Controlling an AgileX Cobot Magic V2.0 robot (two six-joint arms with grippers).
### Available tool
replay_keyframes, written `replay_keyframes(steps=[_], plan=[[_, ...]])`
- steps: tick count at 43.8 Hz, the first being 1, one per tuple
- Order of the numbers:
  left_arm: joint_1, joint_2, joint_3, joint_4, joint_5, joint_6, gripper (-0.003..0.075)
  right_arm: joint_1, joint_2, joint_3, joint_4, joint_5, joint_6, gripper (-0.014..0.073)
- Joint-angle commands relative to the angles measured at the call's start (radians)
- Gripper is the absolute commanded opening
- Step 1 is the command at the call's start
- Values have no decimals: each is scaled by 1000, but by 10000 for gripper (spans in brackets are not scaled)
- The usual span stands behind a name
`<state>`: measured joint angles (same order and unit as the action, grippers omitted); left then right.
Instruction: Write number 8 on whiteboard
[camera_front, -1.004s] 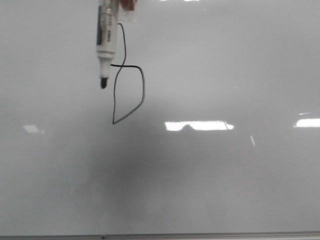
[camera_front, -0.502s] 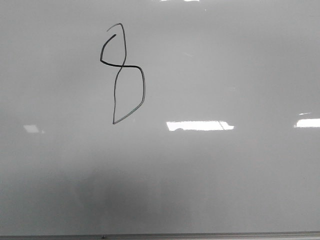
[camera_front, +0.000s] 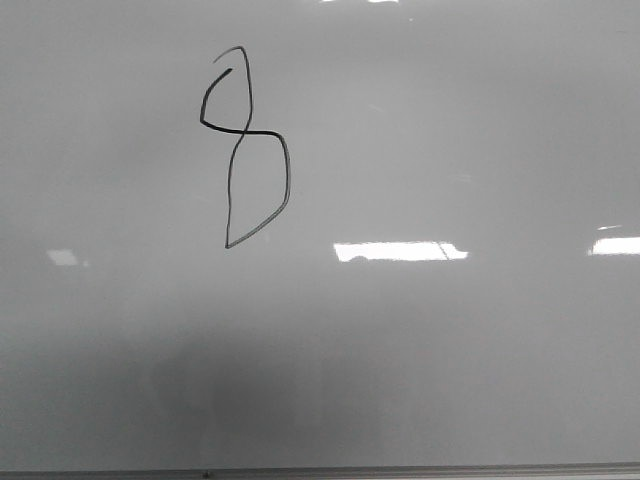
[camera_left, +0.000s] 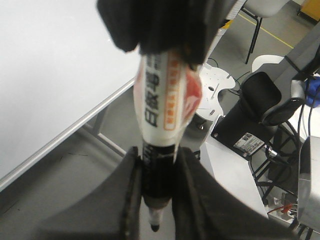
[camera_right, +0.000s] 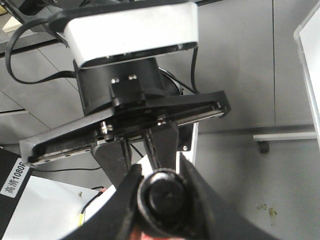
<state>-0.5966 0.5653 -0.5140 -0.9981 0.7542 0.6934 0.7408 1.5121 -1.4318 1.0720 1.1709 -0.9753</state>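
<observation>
Black marker line forms the number 8 on the whiteboard, and you find it toward eleven o'clock in the front view. Its top stays unclosed, its lower loop comes to a point, and the left stroke of the upper loop looks darker than the rest. You see bright rectangular reflections toward three o'clock of the figure, and a thin metal strip along the board's six o'clock edge.

No arm shows in the front view. At the left wrist, your left claw is clamped on a whiteboard marker, black tip exposed past the fingers. At the right wrist, your right claw is closed around a round black object; you cannot tell what it is.
</observation>
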Motion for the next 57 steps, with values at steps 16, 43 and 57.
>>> replay_keyframes(steps=[16, 43, 57], plan=[[-4, 49, -36, 147, -86, -125, -21, -71, -110, -29, 43, -74, 1, 630], [510, 471, -231, 989, -230, -717, -21, -469, -971, 851, -182, -661, 207, 304], [644, 603, -231, 989, -420, -716, -20, -485, -1350, 1120, -182, -856, 214, -69]])
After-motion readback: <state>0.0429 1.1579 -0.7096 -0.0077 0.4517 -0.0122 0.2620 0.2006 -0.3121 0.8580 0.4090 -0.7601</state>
